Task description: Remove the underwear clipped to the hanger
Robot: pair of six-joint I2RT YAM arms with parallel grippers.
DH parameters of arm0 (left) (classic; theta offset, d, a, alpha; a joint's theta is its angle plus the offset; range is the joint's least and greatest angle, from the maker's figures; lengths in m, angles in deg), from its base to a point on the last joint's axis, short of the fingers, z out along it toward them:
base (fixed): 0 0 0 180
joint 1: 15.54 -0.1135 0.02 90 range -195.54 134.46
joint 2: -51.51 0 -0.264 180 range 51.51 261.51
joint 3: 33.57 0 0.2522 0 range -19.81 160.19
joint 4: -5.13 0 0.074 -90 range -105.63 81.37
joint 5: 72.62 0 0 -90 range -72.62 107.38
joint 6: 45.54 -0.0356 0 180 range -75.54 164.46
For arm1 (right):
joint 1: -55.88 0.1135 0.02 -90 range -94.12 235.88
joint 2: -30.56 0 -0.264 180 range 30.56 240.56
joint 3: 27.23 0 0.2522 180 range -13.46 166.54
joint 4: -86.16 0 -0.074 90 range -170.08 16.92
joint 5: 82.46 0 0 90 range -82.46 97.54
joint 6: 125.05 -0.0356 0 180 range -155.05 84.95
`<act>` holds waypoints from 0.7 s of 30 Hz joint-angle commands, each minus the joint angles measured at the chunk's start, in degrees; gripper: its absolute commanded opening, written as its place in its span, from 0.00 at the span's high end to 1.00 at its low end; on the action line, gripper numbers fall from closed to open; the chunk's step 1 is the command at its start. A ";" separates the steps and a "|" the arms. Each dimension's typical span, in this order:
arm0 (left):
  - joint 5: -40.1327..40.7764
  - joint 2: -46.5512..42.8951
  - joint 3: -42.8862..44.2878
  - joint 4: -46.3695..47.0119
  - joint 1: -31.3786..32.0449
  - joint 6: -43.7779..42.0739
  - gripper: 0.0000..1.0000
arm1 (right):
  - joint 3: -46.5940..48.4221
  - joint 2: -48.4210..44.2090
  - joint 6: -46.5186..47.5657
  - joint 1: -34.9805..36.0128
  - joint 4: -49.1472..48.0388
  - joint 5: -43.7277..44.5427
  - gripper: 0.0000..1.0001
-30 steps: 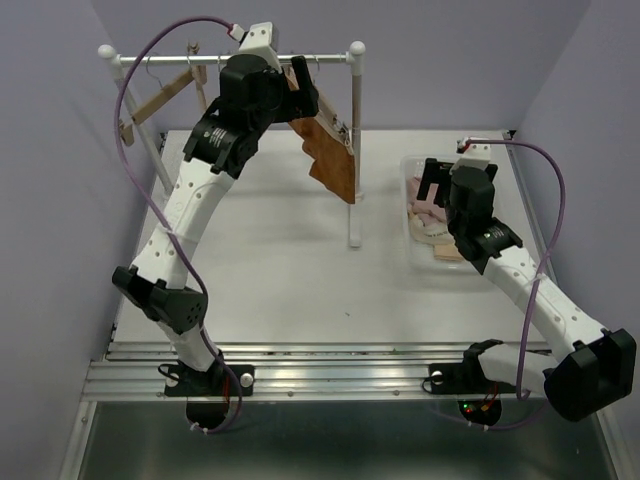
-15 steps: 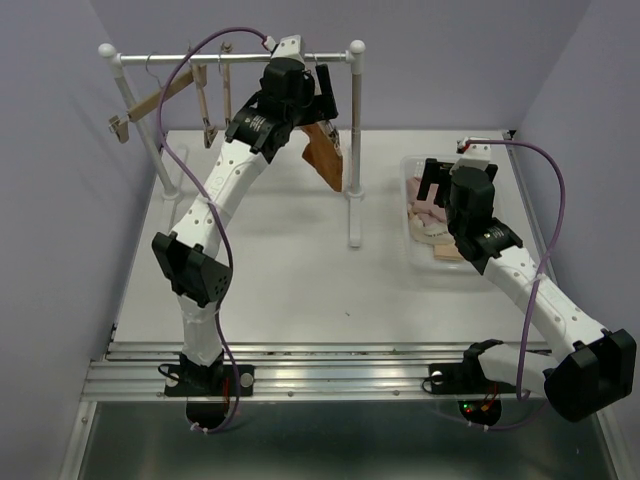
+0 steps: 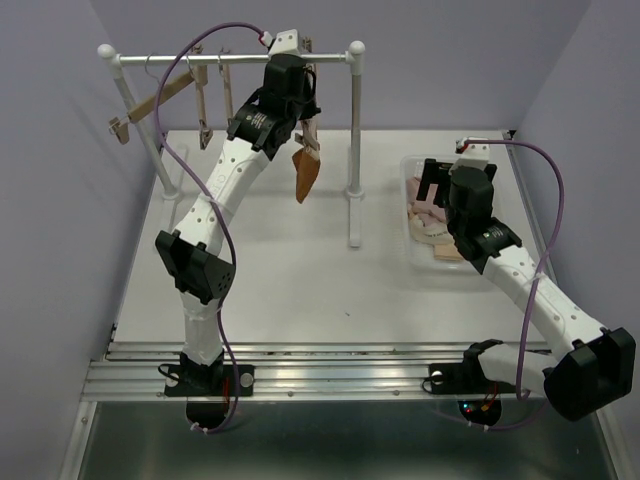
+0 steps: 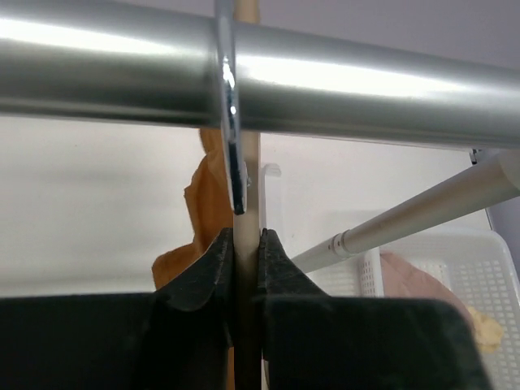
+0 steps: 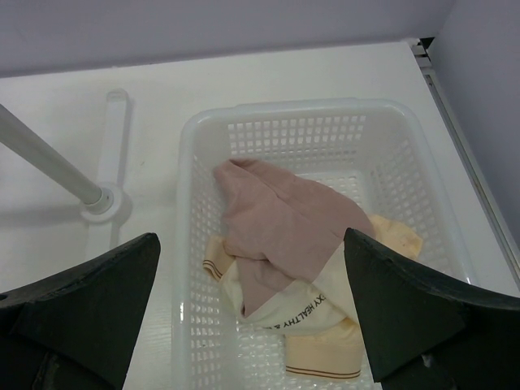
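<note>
White plastic basket (image 5: 268,110) on the bench (image 3: 280,270) lies nearest me, under my right pincer (image 3: 433,185), whose fingers are spread wide and hold nothing. The dusty pink brief (image 5: 276,219) and the cream brief (image 5: 321,353) lie heaped inside it. Farther back, my left pincer (image 4: 246,252) is pressed tight on the wooden hanger (image 4: 246,203), just under its hook (image 4: 230,122) at the rail (image 4: 366,85). The rust brown brief (image 3: 305,175) hangs straight down below that pincer, long axis vertical, apart from the bench. I judge the left arm far nearer to it, so the pull should go downward.
</note>
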 commanded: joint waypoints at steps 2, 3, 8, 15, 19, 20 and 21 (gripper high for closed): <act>1.78 -1.50 2.71 2.40 0.45 -2.47 1.00 | -0.07 0.27 0.64 0.17 -3.00 0.98 0.00; 2.04 -1.68 2.54 2.57 0.54 -2.91 1.00 | -0.07 0.10 0.73 0.17 -2.91 0.90 0.00; 5.99 -3.25 1.31 5.12 2.12 -9.22 1.00 | -0.25 -0.17 0.64 0.17 -3.09 0.55 0.00; 13.64 -5.37 -0.01 8.46 5.81 -15.83 1.00 | -0.33 -0.43 0.73 0.17 -3.18 -0.77 0.00; 14.43 -5.89 -0.10 7.94 5.99 -16.10 1.00 | -0.42 -0.52 0.90 0.17 -3.18 -1.48 0.00; 14.52 -6.24 -0.54 7.85 5.99 -16.01 1.00 | -0.42 -0.70 0.82 0.17 -3.26 -1.56 0.00; 14.35 -6.51 -0.89 7.93 5.99 -16.01 1.00 | -0.51 -0.78 0.90 0.17 -3.18 -1.83 0.00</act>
